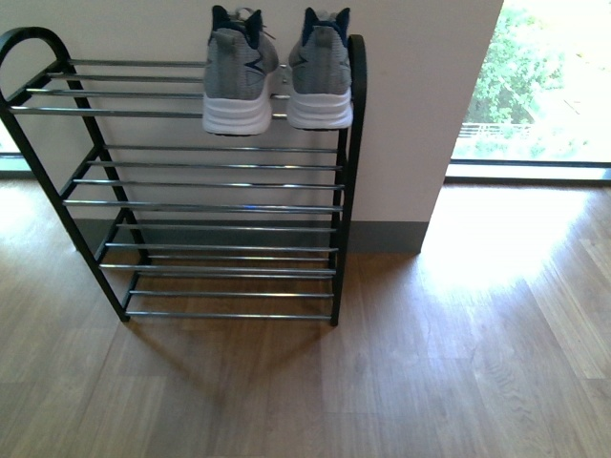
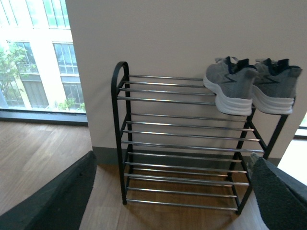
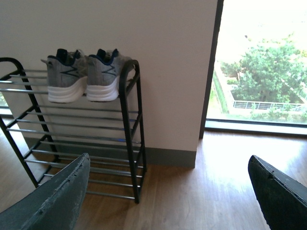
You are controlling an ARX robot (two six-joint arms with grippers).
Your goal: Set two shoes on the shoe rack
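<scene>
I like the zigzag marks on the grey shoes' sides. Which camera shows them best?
The left wrist view: the two shoes look biggest there, side-on, both dark zigzag marks plain. The right wrist view shows the marks too, but smaller. The front view shows mostly their heels, on the shoe rack's top tier.

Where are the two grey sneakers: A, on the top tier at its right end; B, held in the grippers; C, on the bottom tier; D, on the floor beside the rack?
A: the left shoe and right shoe sit together on the top bars of the shoe rack.
</scene>
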